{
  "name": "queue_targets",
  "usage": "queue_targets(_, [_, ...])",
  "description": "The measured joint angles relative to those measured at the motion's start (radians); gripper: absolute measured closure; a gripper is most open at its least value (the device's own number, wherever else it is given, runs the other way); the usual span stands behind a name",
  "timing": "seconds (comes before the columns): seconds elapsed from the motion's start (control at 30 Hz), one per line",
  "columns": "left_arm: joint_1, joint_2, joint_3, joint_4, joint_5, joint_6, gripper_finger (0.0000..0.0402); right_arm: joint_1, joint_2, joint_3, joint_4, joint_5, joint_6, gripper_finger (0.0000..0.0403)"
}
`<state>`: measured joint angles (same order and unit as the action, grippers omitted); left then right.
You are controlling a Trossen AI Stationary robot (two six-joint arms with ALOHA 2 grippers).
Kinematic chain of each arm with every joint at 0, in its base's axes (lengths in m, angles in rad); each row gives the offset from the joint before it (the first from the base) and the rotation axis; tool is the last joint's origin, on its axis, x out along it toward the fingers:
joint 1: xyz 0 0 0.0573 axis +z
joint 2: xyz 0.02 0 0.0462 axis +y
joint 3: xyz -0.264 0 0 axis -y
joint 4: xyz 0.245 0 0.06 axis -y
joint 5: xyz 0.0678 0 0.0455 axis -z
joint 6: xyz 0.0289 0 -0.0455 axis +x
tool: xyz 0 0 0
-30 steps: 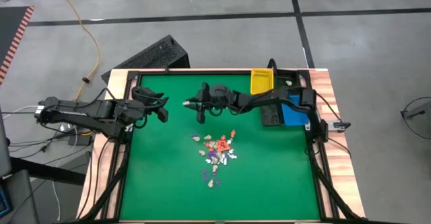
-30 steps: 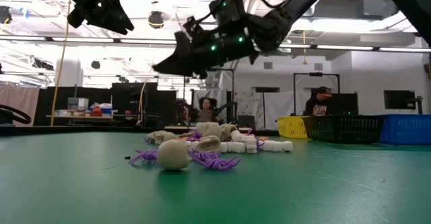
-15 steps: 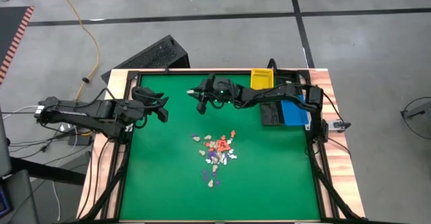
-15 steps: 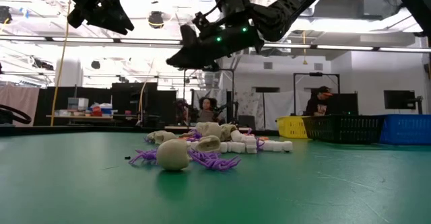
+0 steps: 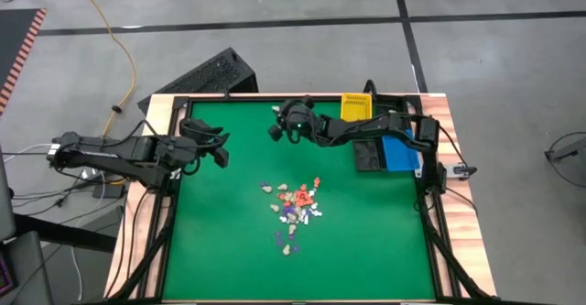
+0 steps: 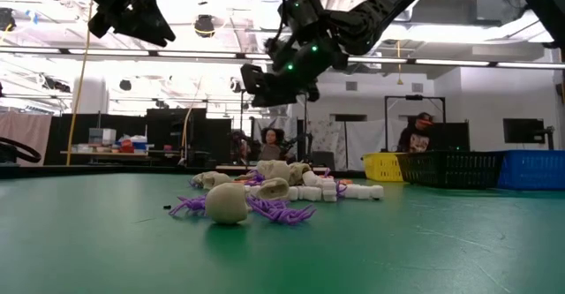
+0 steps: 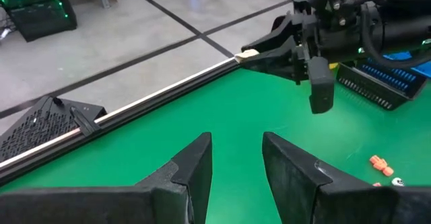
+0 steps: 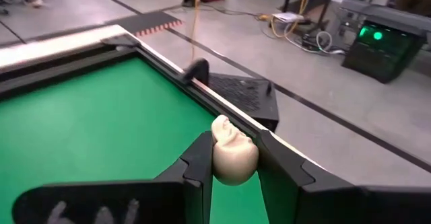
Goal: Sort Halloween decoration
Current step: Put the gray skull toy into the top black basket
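A cream-white skull-like trinket [image 8: 232,158] sits between the fingers of my right gripper [image 5: 276,114], high over the table's far middle. That gripper also shows in the low view [image 6: 253,76] and the left wrist view [image 7: 250,54]. The other Halloween decorations, cream, orange-red and purple, lie in a pile [image 5: 293,210] on the green mat at the table's middle [image 6: 265,192]. My left gripper [image 5: 222,150] hangs open and empty at the left side [image 7: 236,153], well above the mat. My right gripper pinches the cream trinket by its two sides [image 8: 217,162] between the free ends of its two fingers. The fingers lie nearly level and point toward the table's far left corner. The trinket is lifted clear, high above the mat.
A yellow bin [image 5: 355,109], a black bin [image 5: 370,155] and a blue bin [image 5: 400,152] stand at the far right. A black bin [image 5: 206,74] lies on the floor beyond the far left corner. A raised frame [image 5: 229,97] rims the mat. People show in the room behind.
My right gripper, still shut on the cream trinket, has swung its fingers from pointing at the table's left edge round toward the far left corner. Its tip has gone toward the far edge. The pile has kept still.
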<state>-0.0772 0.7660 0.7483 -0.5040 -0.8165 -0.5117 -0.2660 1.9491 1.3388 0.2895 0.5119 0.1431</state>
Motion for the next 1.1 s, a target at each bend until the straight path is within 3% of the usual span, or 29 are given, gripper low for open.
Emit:
queue_targets(0.2, [0.000,0.000,0.000,-0.036,0.031,-0.033,0.0280,-0.023,-0.017,-0.012,-0.021,0.017,-0.002,0.0292])
queue_targets(0.37, [-0.002,0.000,0.000,-0.038,0.051,-0.047,0.0280,-0.063,-0.108,-0.094,-0.004,0.073,-0.009,0.0292])
queue_targets(0.8, [-0.004,0.000,0.000,-0.034,0.023,-0.054,0.0280,-0.156,-0.457,-0.511,0.123,0.260,-0.007,0.0292])
queue_targets(1.1, [-0.003,0.000,0.000,-0.021,0.023,-0.054,0.0280,-0.238,-0.660,-0.737,0.124,0.428,0.101,0.0292])
